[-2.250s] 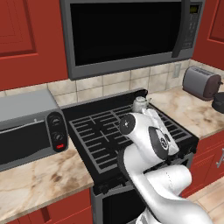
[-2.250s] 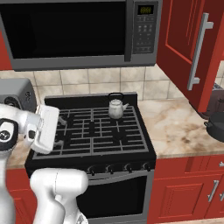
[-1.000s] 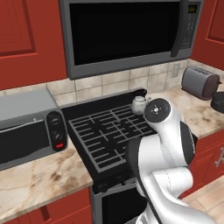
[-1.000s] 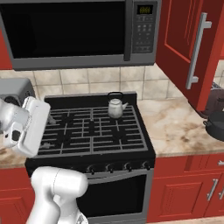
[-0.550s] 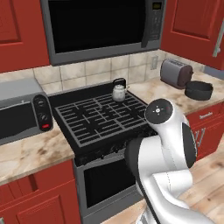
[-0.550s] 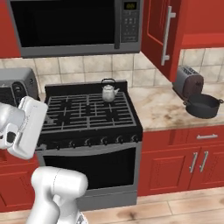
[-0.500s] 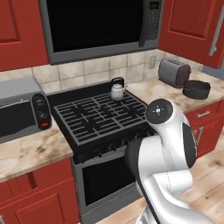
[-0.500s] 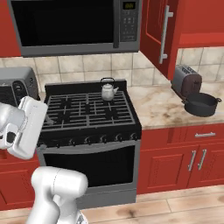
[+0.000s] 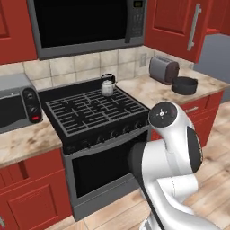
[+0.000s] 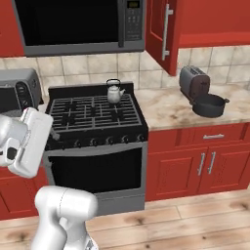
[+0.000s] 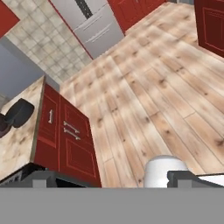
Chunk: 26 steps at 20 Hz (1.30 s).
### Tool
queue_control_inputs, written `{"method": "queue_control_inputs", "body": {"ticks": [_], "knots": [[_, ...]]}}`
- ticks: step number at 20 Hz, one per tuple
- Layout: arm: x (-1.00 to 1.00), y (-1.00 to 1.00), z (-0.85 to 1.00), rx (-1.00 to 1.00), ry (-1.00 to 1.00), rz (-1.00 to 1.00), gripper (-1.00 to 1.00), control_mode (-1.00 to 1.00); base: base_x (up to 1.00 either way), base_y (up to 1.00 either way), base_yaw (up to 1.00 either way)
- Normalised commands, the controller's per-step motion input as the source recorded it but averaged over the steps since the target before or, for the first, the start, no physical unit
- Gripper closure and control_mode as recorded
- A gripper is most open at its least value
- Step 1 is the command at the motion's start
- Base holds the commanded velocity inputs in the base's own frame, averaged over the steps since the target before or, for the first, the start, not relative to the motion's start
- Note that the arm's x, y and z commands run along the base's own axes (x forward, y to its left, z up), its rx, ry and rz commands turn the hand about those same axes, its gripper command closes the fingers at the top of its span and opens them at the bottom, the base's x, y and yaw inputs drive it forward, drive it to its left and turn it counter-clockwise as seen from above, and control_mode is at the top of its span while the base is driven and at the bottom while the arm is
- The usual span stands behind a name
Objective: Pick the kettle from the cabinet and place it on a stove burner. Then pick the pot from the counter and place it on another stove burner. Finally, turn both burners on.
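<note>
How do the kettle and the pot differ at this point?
The kettle is small, silvery and tall with an arched handle; the pot is wide, shallow and dark. The kettle sits on a rear stove burner; the pot rests on the counter beside the toaster. Both stand upright, ungripped.

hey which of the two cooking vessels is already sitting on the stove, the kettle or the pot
The kettle: small and silvery with a black loop handle, on the stove's back-right grate. The wide dark pot sits on the counter beside the toaster.
</note>
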Motion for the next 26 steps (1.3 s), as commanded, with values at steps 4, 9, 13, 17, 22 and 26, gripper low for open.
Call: {"method": "queue_control_inputs", "body": {"ticks": [4,9,13,17,22,26], "knots": [[0.00,0.00,0.00,0.00,0.00,0.00,-1.00,1.00,-0.34,-0.64,-0.01],[0.00,0.00,0.00,0.00,0.00,0.00,-1.00,1.00,-0.21,-0.66,0.00],[0.00,0.00,0.00,0.00,0.00,0.00,-1.00,1.00,-0.15,-0.67,0.00],[0.00,0.00,0.00,0.00,0.00,0.00,-1.00,1.00,-0.11,-0.68,0.00],[0.00,0.00,0.00,0.00,0.00,0.00,-1.00,1.00,-0.05,-0.68,0.00],[0.00,0.00,0.00,0.00,0.00,0.00,-1.00,1.00,0.00,-0.68,0.00]]}}
